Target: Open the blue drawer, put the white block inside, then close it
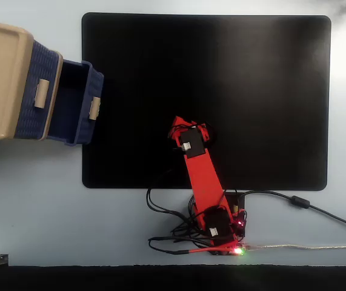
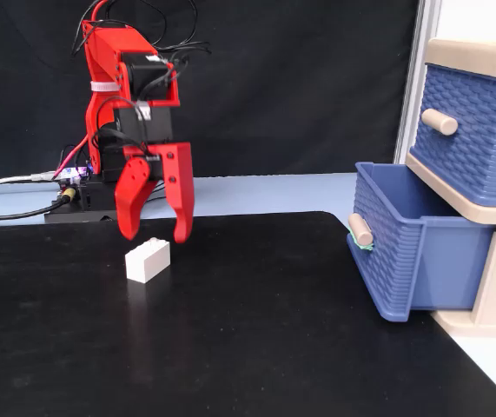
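The white block [image 2: 148, 261] is a small studded brick lying on the black mat. My red gripper [image 2: 155, 233] hangs just above it, open, with one fingertip on each side of the block and neither touching it. The blue drawer [image 2: 408, 256], the lower one of the unit, stands pulled out, its beige handle [image 2: 360, 230] facing the mat. From above, the same drawer [image 1: 91, 82] shows an open, dark inside with nothing visible in it. In that fixed view my arm [image 1: 200, 170] covers the block.
The beige drawer unit [image 1: 0, 79] stands at the mat's left edge, its upper blue drawer [image 2: 469, 130] shut. The black mat [image 1: 251, 91] covers most of the table. Cables [image 1: 306, 203] run from the arm's base at the near edge.
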Controlling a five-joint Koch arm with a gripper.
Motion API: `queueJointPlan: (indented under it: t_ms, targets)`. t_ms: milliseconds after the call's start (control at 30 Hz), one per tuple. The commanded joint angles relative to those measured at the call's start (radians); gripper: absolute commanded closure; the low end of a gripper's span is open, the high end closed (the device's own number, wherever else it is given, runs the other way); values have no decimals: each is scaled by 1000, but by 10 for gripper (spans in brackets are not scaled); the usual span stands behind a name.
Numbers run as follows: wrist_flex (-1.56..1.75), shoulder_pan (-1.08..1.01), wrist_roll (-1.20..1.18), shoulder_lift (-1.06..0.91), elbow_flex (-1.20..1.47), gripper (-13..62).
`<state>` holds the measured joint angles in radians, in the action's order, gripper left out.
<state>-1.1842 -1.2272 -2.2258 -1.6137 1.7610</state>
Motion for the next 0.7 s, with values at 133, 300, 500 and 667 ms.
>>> queueJointPlan:
  t_ms: [133, 300, 500, 667]
  targets:
    - [44, -48, -3, 38, -3, 163]
    - [48, -54, 5, 37, 18, 300]
    - [48, -72, 35, 3, 46, 577]
    - [43, -97, 72, -37, 38, 577]
